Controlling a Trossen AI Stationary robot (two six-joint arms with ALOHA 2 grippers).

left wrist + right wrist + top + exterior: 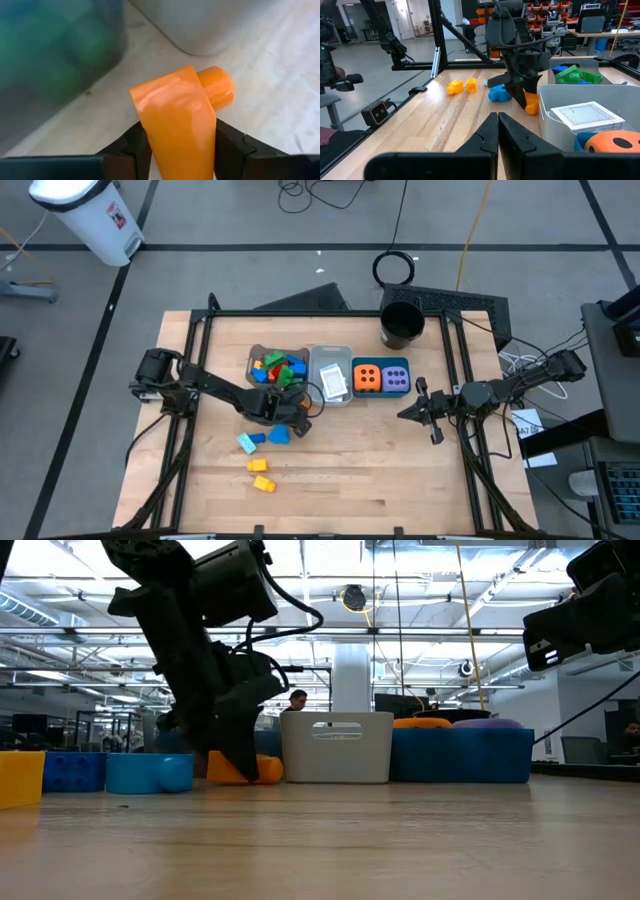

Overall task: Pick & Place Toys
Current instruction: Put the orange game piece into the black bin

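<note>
Left hand (177,150) pinching small orange plastic brick (180,120) between both fingers, low on wooden desk (360,470) | brick lying just beside grey bin (262,356) and clear bin (331,356), long axis running out ahead of fingers | nearer than clenched right hand (412,411), idling well apart | still closing, not yet lifting, staying clear of bin walls; open desk behind.

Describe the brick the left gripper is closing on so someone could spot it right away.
Find the grey bin full of bricks. On the table just in front of it, the left gripper clamps an orange brick with a round stud. The loose bricks nearby are blue, teal and yellow.
</note>
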